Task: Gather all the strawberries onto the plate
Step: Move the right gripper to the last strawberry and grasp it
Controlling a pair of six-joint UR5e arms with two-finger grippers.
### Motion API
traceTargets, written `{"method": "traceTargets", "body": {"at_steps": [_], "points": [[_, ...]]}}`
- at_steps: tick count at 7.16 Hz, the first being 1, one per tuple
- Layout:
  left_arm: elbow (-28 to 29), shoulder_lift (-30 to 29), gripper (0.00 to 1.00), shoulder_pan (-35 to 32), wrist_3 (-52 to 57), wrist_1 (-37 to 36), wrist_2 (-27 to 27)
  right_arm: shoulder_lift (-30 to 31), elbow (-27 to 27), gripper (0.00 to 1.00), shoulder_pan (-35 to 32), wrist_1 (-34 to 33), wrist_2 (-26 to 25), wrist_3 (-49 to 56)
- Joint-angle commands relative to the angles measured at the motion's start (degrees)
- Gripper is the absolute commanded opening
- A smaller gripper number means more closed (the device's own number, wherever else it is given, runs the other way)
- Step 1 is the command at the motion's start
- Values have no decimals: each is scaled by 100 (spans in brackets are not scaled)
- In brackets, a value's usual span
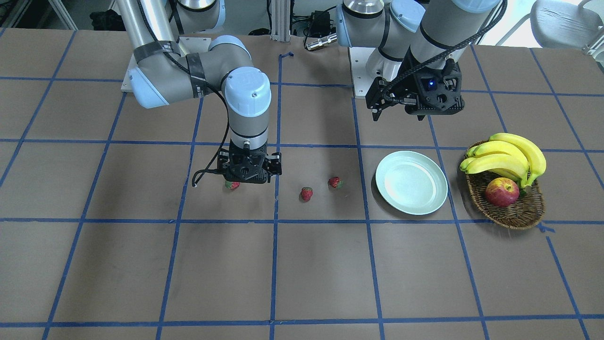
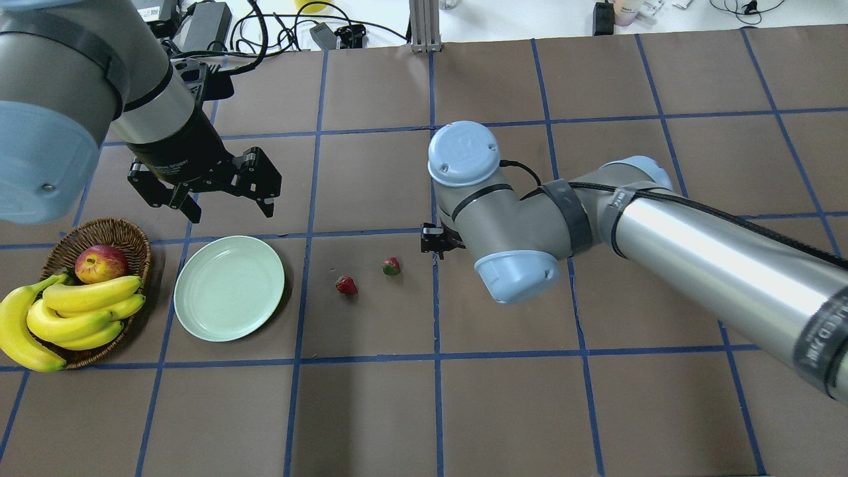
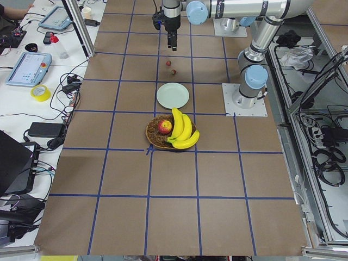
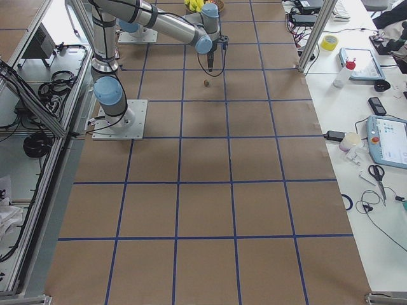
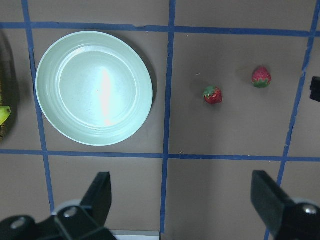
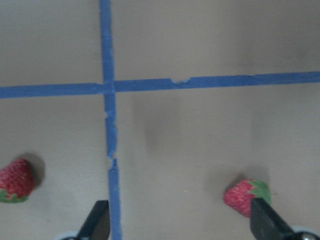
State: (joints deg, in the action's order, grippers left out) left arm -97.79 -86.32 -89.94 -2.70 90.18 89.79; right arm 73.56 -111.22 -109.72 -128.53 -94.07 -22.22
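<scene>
Three strawberries lie in a row on the brown table. In the front view they are the left one (image 1: 231, 184), the middle one (image 1: 306, 193) and the one nearest the plate (image 1: 335, 182). The mint-green plate (image 1: 411, 182) is empty; it also shows in the overhead view (image 2: 229, 288). My right gripper (image 1: 249, 175) hangs low over the left strawberry, open. In the right wrist view that strawberry (image 6: 246, 196) lies just inside one fingertip (image 6: 265, 222). My left gripper (image 2: 232, 211) is open and empty, held above the table behind the plate (image 5: 95, 87).
A brown wicker basket (image 1: 514, 221) with bananas (image 1: 509, 158) and a red-yellow apple (image 1: 501, 192) stands beside the plate, on the side away from the strawberries. Blue tape lines mark a grid on the table.
</scene>
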Motion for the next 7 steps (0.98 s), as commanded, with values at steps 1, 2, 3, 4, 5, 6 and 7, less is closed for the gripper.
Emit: {"method": "traceTargets", "body": {"at_steps": [1, 2, 3, 4, 5, 6, 7], "points": [[-3, 1, 100, 2, -2, -1, -5, 194, -592, 97, 581, -102, 28, 191], [-3, 1, 100, -6, 7, -1, 4, 89, -733, 96, 618, -137, 81, 87], [-3, 1, 100, 2, -2, -1, 30, -16, -735, 93, 609, -155, 194, -166], [-3, 1, 100, 11, 7, -1, 30, -104, -691, 92, 609, -398, 622, -273], [-3, 1, 100, 2, 7, -10, 30, -114, -682, 89, 618, -436, 609, -274], [-3, 1, 100, 2, 7, -10, 30, -157, -691, 85, 609, -497, 644, -274], [-3, 10, 100, 2, 7, -1, 30, -201, -691, 70, 618, -532, 618, -266]]}}
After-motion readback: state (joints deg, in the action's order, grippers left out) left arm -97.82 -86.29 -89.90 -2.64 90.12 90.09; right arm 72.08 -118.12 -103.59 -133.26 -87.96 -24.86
